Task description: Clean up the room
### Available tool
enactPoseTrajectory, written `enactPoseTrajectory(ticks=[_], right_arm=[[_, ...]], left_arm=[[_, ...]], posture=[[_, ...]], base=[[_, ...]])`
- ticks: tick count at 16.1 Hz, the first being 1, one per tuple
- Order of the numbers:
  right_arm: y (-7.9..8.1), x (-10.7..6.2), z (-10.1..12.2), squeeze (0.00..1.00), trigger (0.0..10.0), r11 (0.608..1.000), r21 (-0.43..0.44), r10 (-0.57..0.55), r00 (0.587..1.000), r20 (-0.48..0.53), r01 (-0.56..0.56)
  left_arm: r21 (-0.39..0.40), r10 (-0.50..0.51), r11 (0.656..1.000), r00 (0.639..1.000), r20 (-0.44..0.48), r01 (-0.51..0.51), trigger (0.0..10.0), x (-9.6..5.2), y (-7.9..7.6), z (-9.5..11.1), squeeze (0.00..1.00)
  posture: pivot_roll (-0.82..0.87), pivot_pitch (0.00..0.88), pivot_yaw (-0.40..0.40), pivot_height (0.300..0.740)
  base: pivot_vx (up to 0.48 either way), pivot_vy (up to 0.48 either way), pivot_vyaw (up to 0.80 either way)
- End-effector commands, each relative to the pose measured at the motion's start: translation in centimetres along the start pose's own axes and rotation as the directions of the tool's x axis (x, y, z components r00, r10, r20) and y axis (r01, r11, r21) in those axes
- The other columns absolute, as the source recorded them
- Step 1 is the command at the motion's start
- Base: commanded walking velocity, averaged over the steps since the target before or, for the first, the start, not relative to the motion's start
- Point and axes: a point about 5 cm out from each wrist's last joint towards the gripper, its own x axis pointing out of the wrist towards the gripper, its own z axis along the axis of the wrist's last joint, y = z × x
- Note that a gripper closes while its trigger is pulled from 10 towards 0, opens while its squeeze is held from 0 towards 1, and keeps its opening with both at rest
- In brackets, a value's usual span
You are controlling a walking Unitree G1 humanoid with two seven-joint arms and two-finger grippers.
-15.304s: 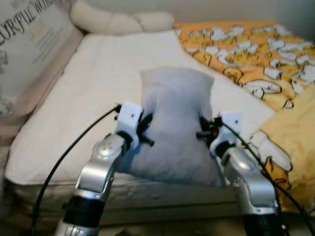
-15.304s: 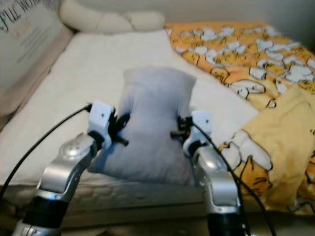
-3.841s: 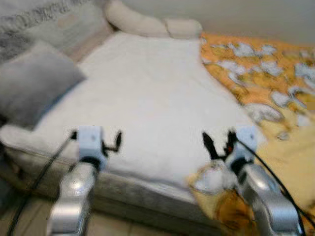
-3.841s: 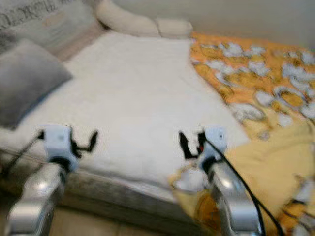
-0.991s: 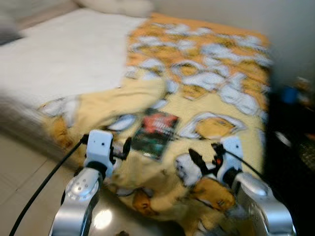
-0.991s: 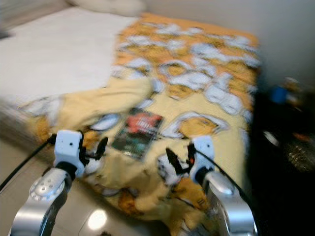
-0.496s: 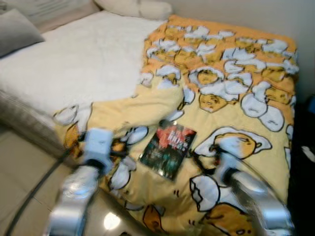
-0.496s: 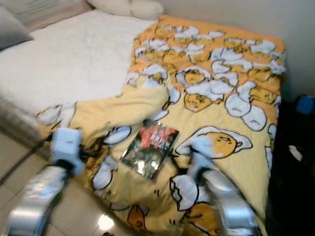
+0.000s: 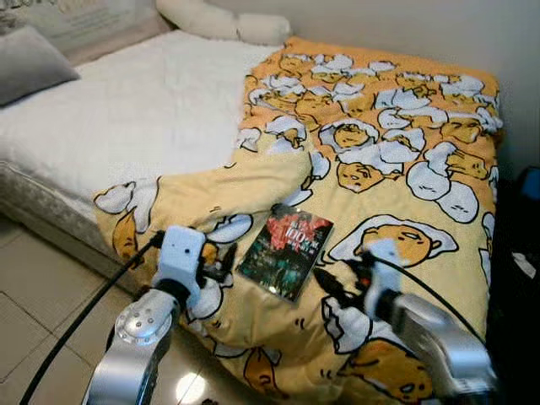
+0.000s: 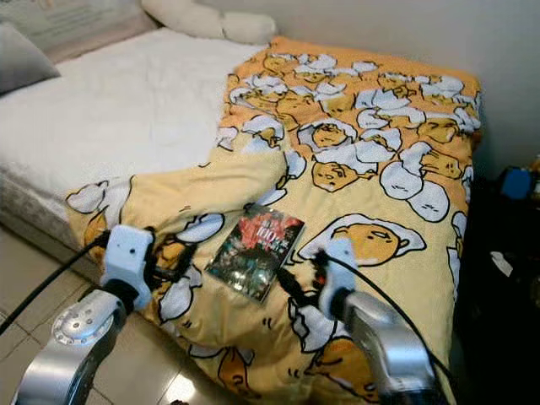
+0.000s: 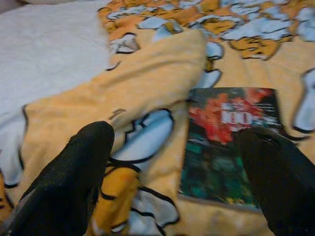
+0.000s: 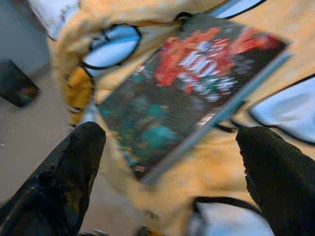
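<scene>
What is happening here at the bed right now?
The robot stands at the foot of a bed with a white mattress cover and a yellow blanket printed with cartoon egg figures. A dark paperback book with a red and green cover lies flat on the blanket. The left tool and the right tool are both open, one on each side of the book, not touching it. A grey pillow rests at the far left.

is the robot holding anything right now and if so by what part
Nothing is held. The left gripper and right gripper are both open, hovering on either side of the book lying on the yellow blanket.
</scene>
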Motion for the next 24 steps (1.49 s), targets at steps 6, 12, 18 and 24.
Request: enactPoseTrajectory(ticks=[6,12,18,24], right_arm=[[0.5,4.4,1.4,1.00,10.0,0.945,0.306,0.115,0.993,0.016,-0.114],[0.0,6.4,1.3,1.00,10.0,0.904,0.427,0.060,0.998,-0.037,-0.039],[0.9,7.1,2.0,1.00,10.0,0.867,0.478,0.151,0.988,0.016,-0.141],[0.3,7.2,1.9,1.00,10.0,0.887,0.455,0.084,0.996,0.005,-0.077]], left_arm=[[0.041,-0.168,0.984,0.980,-0.109,0.174,10.0,-1.2,0.4,-0.8,0.76],[0.044,-0.196,0.978,0.974,-0.118,0.202,10.0,-1.8,1.2,0.0,0.76],[0.043,-0.219,0.973,0.969,-0.113,0.225,10.0,-2.3,1.4,0.6,0.77],[0.041,-0.242,0.967,0.959,-0.145,0.250,10.0,-3.0,1.4,0.3,0.77]], posture=[[-0.05,0.050,0.002,0.740],[-0.02,0.124,0.030,0.740],[0.00,0.159,0.037,0.740],[0.00,0.166,0.039,0.740]], base=[[0.000,0.000,0.00],[0.000,0.000,0.00],[0.000,0.000,0.00],[0.000,0.000,0.00]])
